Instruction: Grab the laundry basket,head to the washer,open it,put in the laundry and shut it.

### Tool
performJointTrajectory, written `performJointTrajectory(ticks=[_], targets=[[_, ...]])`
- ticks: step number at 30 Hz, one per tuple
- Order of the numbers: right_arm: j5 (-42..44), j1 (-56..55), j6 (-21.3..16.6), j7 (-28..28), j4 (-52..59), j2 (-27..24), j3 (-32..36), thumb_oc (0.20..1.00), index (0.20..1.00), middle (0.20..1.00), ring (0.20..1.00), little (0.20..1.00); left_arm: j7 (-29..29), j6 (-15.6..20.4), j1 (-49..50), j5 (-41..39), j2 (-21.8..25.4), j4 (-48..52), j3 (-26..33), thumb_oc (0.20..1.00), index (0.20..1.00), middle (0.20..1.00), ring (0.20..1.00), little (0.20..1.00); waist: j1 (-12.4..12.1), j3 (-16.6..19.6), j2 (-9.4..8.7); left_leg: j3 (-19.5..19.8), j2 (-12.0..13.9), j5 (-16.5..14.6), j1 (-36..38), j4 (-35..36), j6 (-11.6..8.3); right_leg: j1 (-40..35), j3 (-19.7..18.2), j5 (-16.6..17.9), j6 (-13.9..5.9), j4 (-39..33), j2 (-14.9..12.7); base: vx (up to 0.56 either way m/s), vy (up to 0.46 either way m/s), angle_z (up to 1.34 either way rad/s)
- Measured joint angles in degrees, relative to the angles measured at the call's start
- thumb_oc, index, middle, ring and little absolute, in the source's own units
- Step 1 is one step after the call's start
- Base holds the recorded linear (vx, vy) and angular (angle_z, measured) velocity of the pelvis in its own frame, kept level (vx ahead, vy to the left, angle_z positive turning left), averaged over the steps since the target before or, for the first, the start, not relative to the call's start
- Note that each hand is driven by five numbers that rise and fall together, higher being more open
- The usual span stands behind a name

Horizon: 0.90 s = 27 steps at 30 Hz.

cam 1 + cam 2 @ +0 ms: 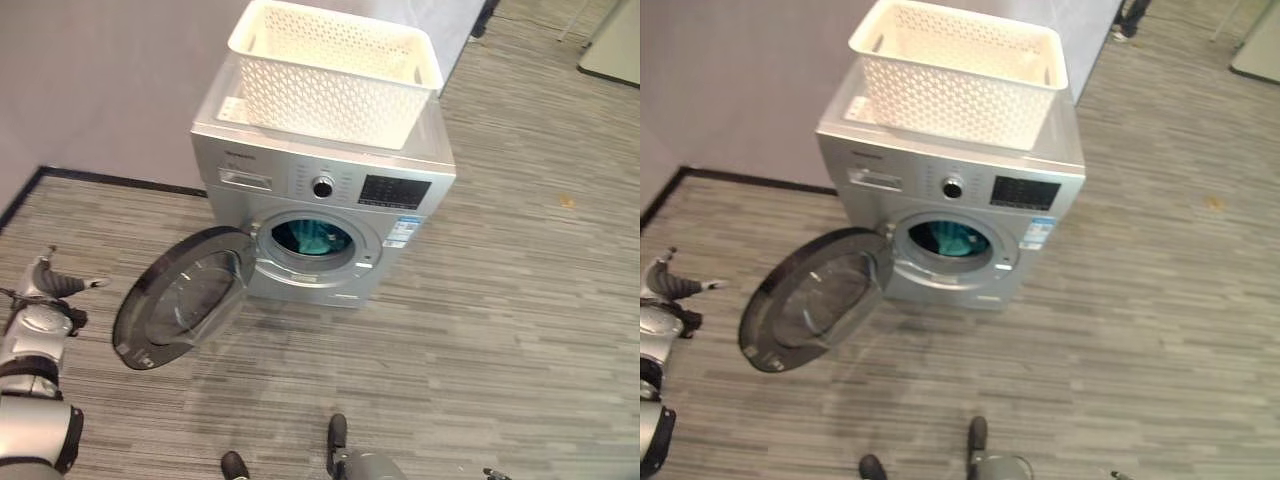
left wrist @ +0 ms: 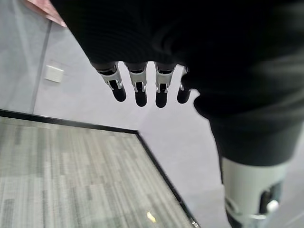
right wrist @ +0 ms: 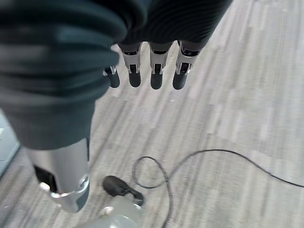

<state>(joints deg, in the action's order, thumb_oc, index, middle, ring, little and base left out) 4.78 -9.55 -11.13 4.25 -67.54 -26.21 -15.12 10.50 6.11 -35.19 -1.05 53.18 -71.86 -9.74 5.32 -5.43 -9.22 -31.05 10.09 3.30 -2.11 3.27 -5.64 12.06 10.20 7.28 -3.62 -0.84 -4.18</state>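
Note:
The silver front-loading washer [image 1: 400, 160] stands against the grey wall. Its round door [image 1: 185, 295] hangs open, swung out to the left. Teal laundry [image 1: 310, 238] lies inside the drum. The white perforated laundry basket [image 1: 335, 75] sits on top of the washer, and I see nothing in it. My left hand [image 1: 42, 318] is low at the left, apart from the door, fingers [image 2: 140, 88] straight and holding nothing. In the right wrist view my right hand's fingers [image 3: 156, 66] hang straight over the floor, holding nothing.
A black baseboard [image 1: 110, 180] runs along the wall left of the washer. A person's shoes [image 1: 1130, 20] show at the far top. A pale panel [image 1: 610, 45] stands at the top right. Striped grey floor spreads in front and to the right.

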Motion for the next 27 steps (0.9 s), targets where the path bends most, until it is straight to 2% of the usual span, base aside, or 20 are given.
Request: performJointTrajectory(ticks=[3,7,9,12,14,17,18,22,23,24,25,27], targets=[[0.0,-1.4,0.1,0.7,-0.4,0.0,-0.1,1.000,1.000,1.000,1.000,1.000,-0.7,-0.9,-0.4,0.0,0.0,-2.7,0.1,1.000,1.000,1.000,1.000,1.000,0.4,0.0,-1.57,-0.8,0.5,0.1,0.0,0.0,-0.29,0.0,-0.5,0.5,0.09,-1.3,0.7,0.00,-0.014,-0.16],[0.0,-1.9,0.1,1.0,-0.5,0.0,-0.1,1.000,1.000,1.000,1.000,1.000,-1.3,-1.5,2.1,1.8,-0.1,-5.9,1.7,1.000,1.000,1.000,1.000,1.000,1.4,0.3,-2.28,-1.2,0.8,0.2,0.4,1.2,-1.28,-0.2,-1.1,1.3,-0.03,-2.3,1.5,0.03,-0.003,-0.10],[0.0,-1.8,0.1,1.1,0.0,0.0,-0.2,1.000,1.000,1.000,1.000,1.000,-2.1,-1.6,5.4,2.3,-0.2,-7.1,3.1,1.000,1.000,1.000,1.000,1.000,1.6,0.5,-3.03,-2.8,1.0,0.3,1.4,1.6,-1.41,-0.1,-2.2,1.8,0.04,-2.4,2.2,0.00,0.009,-0.32],[-0.3,-1.9,0.4,1.5,0.4,0.1,-0.4,1.000,1.000,1.000,1.000,1.000,-3.7,-2.8,13.5,2.3,-4.9,-10.8,9.6,1.000,1.000,1.000,1.000,1.000,1.9,0.9,-3.60,-5.6,1.1,-0.1,3.3,1.8,-1.70,-0.3,-3.8,2.1,-0.21,-2.4,2.6,0.03,0.008,-0.44],[-1.2,-1.9,0.9,2.1,0.5,0.1,-0.4,1.000,1.000,1.000,1.000,1.000,-2.7,-2.6,16.4,2.2,-7.1,-10.8,13.6,1.000,1.000,1.000,1.000,1.000,1.8,0.7,-3.30,-6.3,1.1,-0.2,4.7,1.8,-1.87,-1.3,-4.5,2.1,-0.22,-2.5,2.6,0.05,-0.003,-0.24],[-1.3,-1.8,1.2,2.3,0.8,0.2,-0.7,1.000,1.000,1.000,1.000,1.000,-5.6,-3.8,17.6,2.1,-9.9,-11.8,13.2,1.000,1.000,1.000,1.000,1.000,1.6,0.8,-3.02,-6.2,1.2,-0.4,6.2,1.8,-1.92,-3.0,-4.6,1.8,-0.46,-2.9,2.6,0.02,0.006,0.01],[-1.3,-1.8,1.3,2.4,0.8,0.2,-0.7,1.000,1.000,1.000,1.000,1.000,-6.5,-3.8,18.1,2.1,-11.8,-11.8,12.1,1.000,1.000,1.000,1.000,1.000,1.6,1.2,-2.74,-6.1,1.1,-0.6,6.1,1.8,-1.78,-3.1,-4.6,1.7,-0.61,-3.2,2.5,-0.06,-0.006,0.07],[-2.6,-2.0,1.3,2.3,-0.4,0.2,-0.7,1.000,1.000,1.000,1.000,1.000,-6.4,-3.8,22.7,1.0,-24.2,-4.6,5.0,1.000,1.000,1.000,1.000,1.000,0.5,2.6,0.89,-5.1,0.0,-0.8,5.4,1.7,-1.22,-3.2,-3.4,1.2,-0.76,-3.2,1.2,-0.06,0.027,0.16],[-2.9,-2.3,1.4,2.3,-0.8,0.2,-0.6,1.000,1.000,1.000,1.000,1.000,-6.2,-3.7,23.2,1.0,-26.7,-2.5,2.1,1.000,1.000,1.000,1.000,1.000,0.3,2.9,1.56,-4.2,-0.3,-1.0,5.0,1.7,-0.81,-3.1,-3.1,1.1,-0.82,-3.2,0.8,-0.03,0.036,0.38],[-3.5,-1.9,1.4,2.2,-1.3,0.1,-0.6,1.000,1.000,1.000,1.000,1.000,-7.0,-3.1,24.7,1.3,-31.8,1.9,-3.9,1.000,1.000,1.000,1.000,1.000,-0.3,2.8,3.71,-3.3,-1.1,-1.1,4.6,1.7,-0.44,-3.3,-2.2,1.1,-0.89,-3.0,0.1,-0.02,0.020,0.35],[-3.4,-1.5,1.4,2.1,-1.1,0.3,-0.6,1.000,1.000,1.000,1.000,1.000,-7.2,-2.8,25.6,1.5,-34.1,4.3,-7.0,1.000,1.000,1.000,1.000,1.000,-0.3,3.0,4.47,-3.0,-1.3,-1.2,4.3,1.7,-0.22,-3.1,-2.1,1.0,-0.95,-2.8,-0.2,-0.04,0.030,0.32],[-3.4,-1.1,1.1,2.1,0.1,0.6,-0.4,1.000,1.000,1.000,1.000,1.000,-8.7,-2.5,28.4,1.5,-36.2,15.9,-15.4,1.000,1.000,1.000,1.000,1.000,-0.4,3.0,5.55,-2.4,-1.6,-1.1,4.1,1.7,0.15,-3.1,-1.7,0.9,-1.08,-2.5,-0.8,-0.03,0.007,0.15]])
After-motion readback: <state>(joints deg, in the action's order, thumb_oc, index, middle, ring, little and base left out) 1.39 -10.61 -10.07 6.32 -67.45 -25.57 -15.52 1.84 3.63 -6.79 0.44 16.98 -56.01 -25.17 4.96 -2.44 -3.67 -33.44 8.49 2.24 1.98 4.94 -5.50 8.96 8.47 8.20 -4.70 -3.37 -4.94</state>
